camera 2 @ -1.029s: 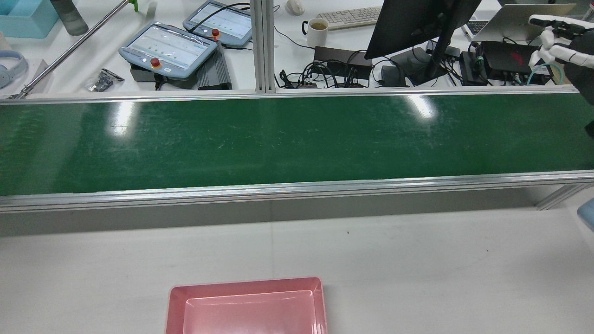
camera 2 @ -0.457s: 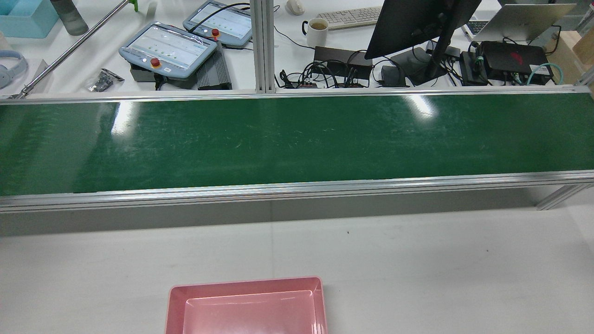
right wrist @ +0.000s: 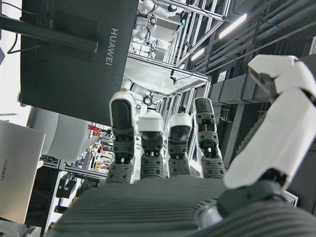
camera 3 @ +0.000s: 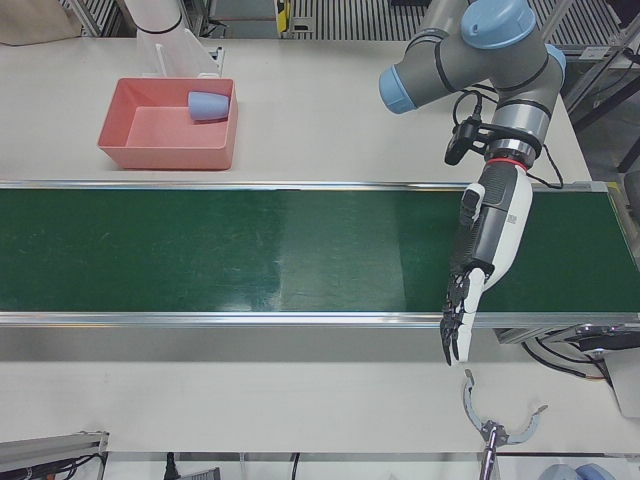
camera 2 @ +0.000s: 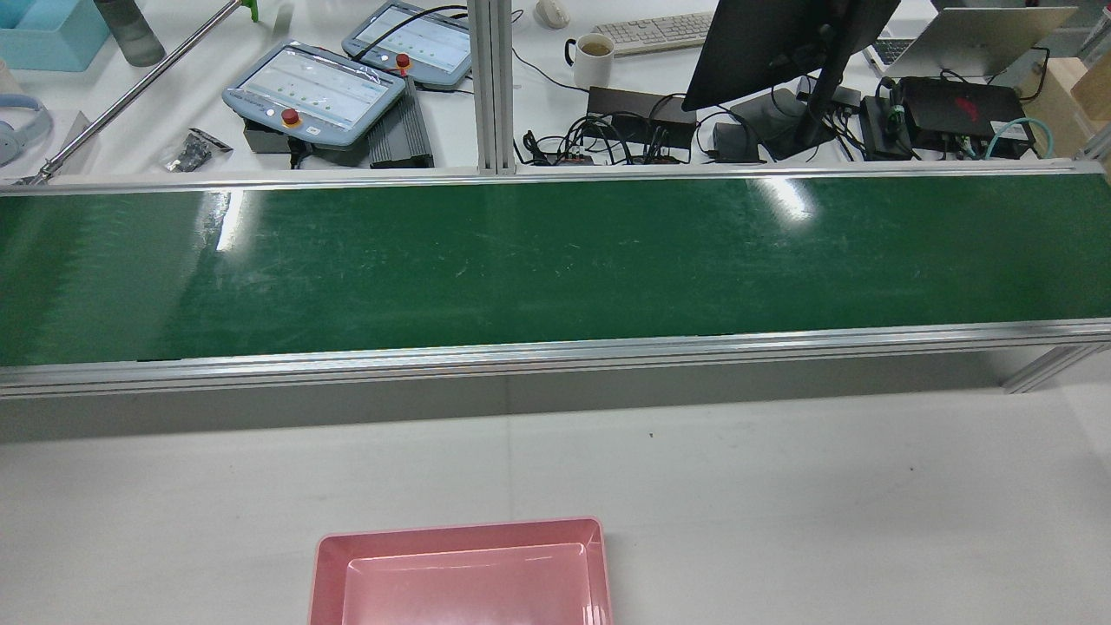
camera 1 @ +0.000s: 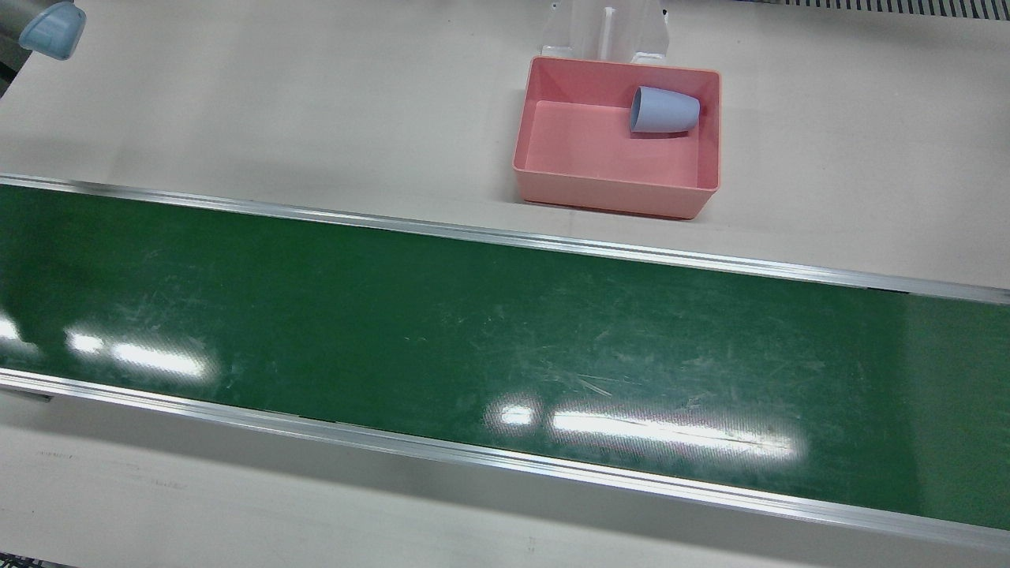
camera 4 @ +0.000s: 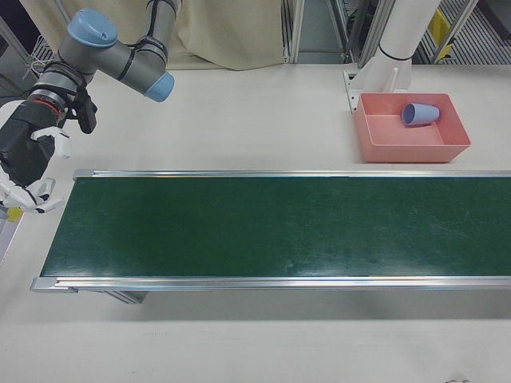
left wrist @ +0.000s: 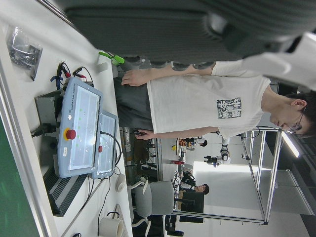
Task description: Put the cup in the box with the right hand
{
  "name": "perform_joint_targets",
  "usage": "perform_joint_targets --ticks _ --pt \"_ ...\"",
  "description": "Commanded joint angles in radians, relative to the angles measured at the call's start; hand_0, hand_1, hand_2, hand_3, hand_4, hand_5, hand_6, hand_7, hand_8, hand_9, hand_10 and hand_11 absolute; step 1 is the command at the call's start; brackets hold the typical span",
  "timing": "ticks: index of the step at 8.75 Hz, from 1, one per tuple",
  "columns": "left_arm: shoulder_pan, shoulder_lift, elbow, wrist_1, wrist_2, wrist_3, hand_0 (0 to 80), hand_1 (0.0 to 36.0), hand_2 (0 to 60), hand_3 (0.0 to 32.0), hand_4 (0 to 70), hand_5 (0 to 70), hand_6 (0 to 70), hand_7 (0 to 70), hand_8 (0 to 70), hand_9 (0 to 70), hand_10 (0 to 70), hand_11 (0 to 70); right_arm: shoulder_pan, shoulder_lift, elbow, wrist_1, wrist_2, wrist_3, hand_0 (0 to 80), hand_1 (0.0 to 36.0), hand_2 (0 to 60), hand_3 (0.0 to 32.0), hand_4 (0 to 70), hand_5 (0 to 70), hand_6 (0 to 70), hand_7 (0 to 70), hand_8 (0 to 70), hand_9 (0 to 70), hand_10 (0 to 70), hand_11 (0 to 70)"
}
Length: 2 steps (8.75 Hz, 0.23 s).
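- We see the cup (camera 1: pixel 664 110) lying on its side inside the pink box (camera 1: pixel 615 199), in the corner nearest the white pedestal (camera 4: pixel 397 44), its mouth facing the box's open middle.
- We judge the placing done: nothing holds the cup, and it rests on the box floor against the back wall.
- The right hand (camera 4: pixel 24 171) hangs off the far end of the green belt (camera 1: pixel 473 347), well apart from the box; its fingers (right wrist: pixel 148 143) are spread and straight, and it holds nothing.
- The left hand (camera 3: pixel 480 270) reaches nearly level over the belt's other end, fingers extended and empty.
- The cup looks to us like smooth, stiff plastic: light, hard-walled, unlikely to break, yet slick enough to slide in a loose hold.
- Its tapered wall makes us expect it to roll in a curve if nudged while on its side.
- If it needed lifting again, we would close around the mid-wall across its width, from above, since the box walls crowd the base end.
- We cannot tell whether the cup touches the side wall too.
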State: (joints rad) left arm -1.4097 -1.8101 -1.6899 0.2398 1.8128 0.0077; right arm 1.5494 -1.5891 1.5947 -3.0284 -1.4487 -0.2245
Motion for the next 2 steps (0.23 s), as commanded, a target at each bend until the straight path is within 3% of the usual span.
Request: perform_joint_targets --ticks 1,2 --pt "0.0 0.0 -0.001 0.001 0.0 0.0 0.0 0.0 0.0 0.0 0.0 0.0 0.0 0.0 0.0 0.0 0.0 0.0 0.026 0.005 0.004 -0.004 -0.022 -0.006 40.6 12.7 35.4 0.0 19.2 9.4 37.1 70.0 51.5 70.0 32.0 45.8" --pt "0.0 0.0 -0.001 0.0 0.0 0.0 0.0 0.0 0.0 0.0 0.0 0.0 0.0 0.0 0.0 0.0 0.0 0.0 0.021 0.005 0.011 -0.006 -0.022 -0.006 42.2 13.4 35.8 0.0 23.3 9.1 36.8 70.0 50.6 70.0 30.2 43.6"
